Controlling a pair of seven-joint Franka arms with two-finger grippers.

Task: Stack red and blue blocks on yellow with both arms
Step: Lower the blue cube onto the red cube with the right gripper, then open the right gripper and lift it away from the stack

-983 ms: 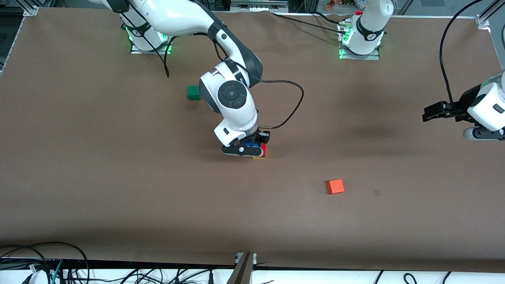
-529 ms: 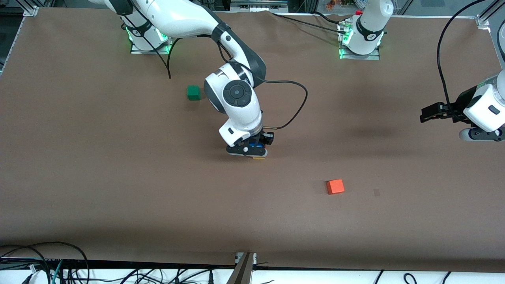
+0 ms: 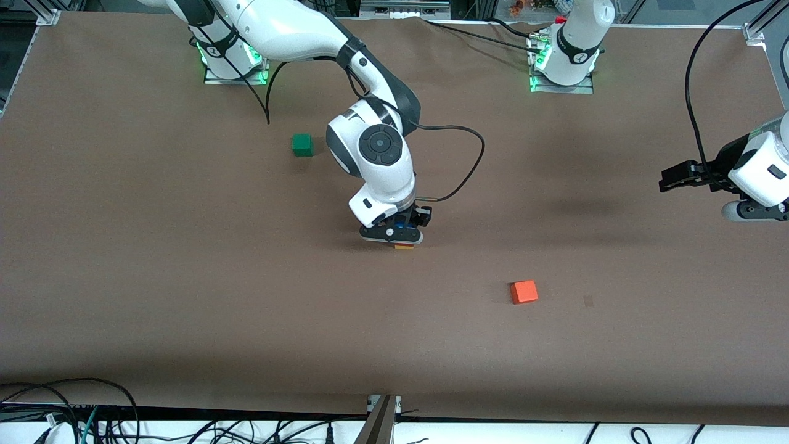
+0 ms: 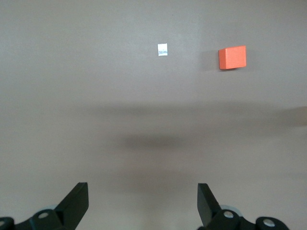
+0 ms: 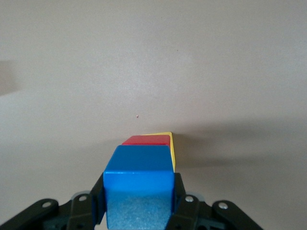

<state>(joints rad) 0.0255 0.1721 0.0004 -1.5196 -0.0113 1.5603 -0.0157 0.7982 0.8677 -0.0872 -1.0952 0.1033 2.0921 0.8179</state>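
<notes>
Holding blue block (image 5: 139, 179) clamped in right gripper (image 5: 138, 203) over red block (image 5: 146, 140), itself stacked on yellow (image 5: 171, 146) at table centre; release of blue remains; left gripper (image 4: 143, 203) waits, jaws apart, high over table's right side.

Your bench (image 3: 185, 296): brown matte cover (soft shadows), dark cables (image 3: 74, 413) along white edge nearest front camera.

Even, bright overhead light; soft blurred shadows on the matte tabletop (image 3: 185, 277), no glare. Green glow at upper frame. Wrist views softer, foreground slightly defocused.
</notes>
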